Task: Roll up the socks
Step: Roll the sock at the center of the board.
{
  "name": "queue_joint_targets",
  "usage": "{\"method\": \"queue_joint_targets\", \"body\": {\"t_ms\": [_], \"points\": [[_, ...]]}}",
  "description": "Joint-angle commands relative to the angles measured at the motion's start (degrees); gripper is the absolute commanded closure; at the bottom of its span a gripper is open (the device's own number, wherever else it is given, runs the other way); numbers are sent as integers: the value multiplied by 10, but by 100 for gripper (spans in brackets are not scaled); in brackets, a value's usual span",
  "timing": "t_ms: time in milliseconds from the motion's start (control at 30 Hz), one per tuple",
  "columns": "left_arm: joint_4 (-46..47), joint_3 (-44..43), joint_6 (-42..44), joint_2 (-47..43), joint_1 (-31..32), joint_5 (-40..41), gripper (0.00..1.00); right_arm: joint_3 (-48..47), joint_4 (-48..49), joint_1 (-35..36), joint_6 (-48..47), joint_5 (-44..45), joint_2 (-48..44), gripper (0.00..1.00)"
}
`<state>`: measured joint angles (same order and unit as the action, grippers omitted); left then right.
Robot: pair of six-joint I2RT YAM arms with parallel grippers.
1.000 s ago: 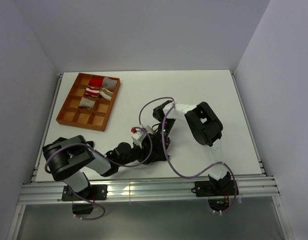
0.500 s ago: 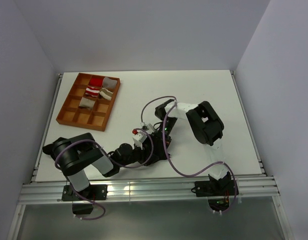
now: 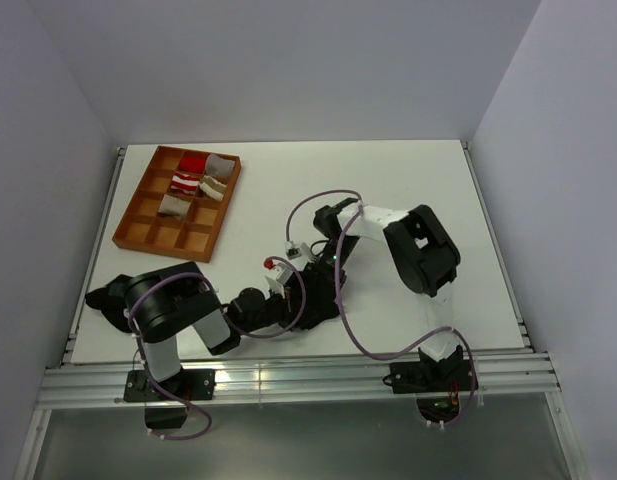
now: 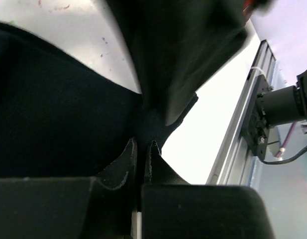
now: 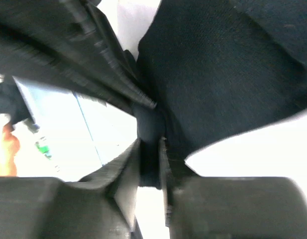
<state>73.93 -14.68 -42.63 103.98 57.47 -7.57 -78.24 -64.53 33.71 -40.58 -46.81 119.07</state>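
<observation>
A black sock (image 3: 314, 300) lies on the white table near its front middle, mostly hidden under both arms. It fills the left wrist view (image 4: 53, 109) and the right wrist view (image 5: 228, 69). My left gripper (image 4: 142, 144) is shut on an edge of the black sock. My right gripper (image 5: 151, 142) is letting go of another bit of the same sock, close beside the left gripper's dark body. In the top view both grippers (image 3: 310, 285) meet over the sock. Rolled socks, red, grey and tan (image 3: 200, 180), sit in a tray.
A brown wooden tray with compartments (image 3: 148, 232) stands at the back left, rolled socks in its far cells. The table's metal front rail (image 3: 288, 375) runs along the near edge. Cables loop over the table around the arms.
The left arm has swung its elbow to the right and slightly back. The right arm has shifted slightly right. Both grippers stay together at the sock.
</observation>
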Motion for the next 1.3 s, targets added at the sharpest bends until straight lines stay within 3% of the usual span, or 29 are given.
{"method": "queue_joint_targets", "body": {"t_ms": [0,167,333,600,700,867,1067,1267], "points": [[2,20,-29,27,-11,-43,100,14,64,-24,20,16,-105,69],[31,20,-70,60,-38,-118,100,39,88,-72,19,19,-175,64],[85,30,-138,87,-89,-247,100,109,158,-86,18,59,-278,63],[13,-21,-228,85,-102,-349,100,254,244,-74,-27,89,-452,62],[13,-25,-267,79,-103,-368,100,301,266,-47,-44,108,-509,60],[9,-37,-336,89,-105,-390,100,366,304,67,-37,166,-559,59],[8,-52,-366,106,-107,-385,100,396,325,158,-38,188,-549,59],[7,-51,-375,126,-106,-373,100,406,343,196,-34,190,-541,59]]}}
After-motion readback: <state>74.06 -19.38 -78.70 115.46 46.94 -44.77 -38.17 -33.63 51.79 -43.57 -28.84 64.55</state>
